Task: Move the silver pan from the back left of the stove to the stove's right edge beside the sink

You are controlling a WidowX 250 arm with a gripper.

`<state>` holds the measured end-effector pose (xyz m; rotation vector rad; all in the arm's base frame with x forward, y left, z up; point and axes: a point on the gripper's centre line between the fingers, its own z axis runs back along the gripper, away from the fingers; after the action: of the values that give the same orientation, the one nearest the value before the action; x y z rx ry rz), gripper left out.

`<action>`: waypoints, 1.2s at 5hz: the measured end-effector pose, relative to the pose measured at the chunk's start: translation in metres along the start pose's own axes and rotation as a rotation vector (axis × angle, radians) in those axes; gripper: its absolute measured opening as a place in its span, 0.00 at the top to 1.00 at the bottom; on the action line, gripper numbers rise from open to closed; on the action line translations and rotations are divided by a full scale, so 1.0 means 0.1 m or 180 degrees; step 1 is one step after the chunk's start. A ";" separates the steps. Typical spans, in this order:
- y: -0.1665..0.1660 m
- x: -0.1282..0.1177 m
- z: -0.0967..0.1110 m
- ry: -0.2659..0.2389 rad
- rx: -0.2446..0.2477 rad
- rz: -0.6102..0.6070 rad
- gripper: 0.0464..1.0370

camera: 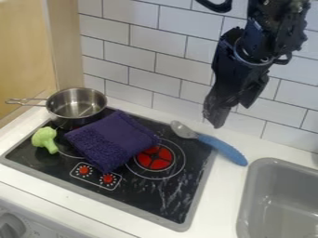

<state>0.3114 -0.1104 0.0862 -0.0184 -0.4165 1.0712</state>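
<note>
The claw (pixel 232 116) hangs spread and holds nothing; the blue-handled spoon (pixel 216 145) lies below it on a slant, head down to its left, handle end down to its right.

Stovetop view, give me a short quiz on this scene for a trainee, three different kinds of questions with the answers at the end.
1. True or false: the green toy broccoli lies on the black cooktop, outside the metal saucepan.

2. Fill in the blank: the spoon lying between the folded purple cloth and the gray sink has a ____ handle.

3. Multiple choice: what is the black gripper holding?
A) the cloth
B) the saucepan
C) nothing

Key: 1. True; 2. blue; 3. C
</note>
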 end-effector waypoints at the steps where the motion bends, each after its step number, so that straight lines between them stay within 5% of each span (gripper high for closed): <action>1: 0.16 -0.05 -0.12 0.0036 0.0187 -0.0061 0.04; 4: 0.54 0.63 0.06 0.0372 0.0281 -0.0206 0.04; 6: 0.86 1.02 -0.01 0.0576 0.0453 -0.0682 0.04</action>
<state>0.2806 0.0188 0.0999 0.0543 -0.1736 0.8770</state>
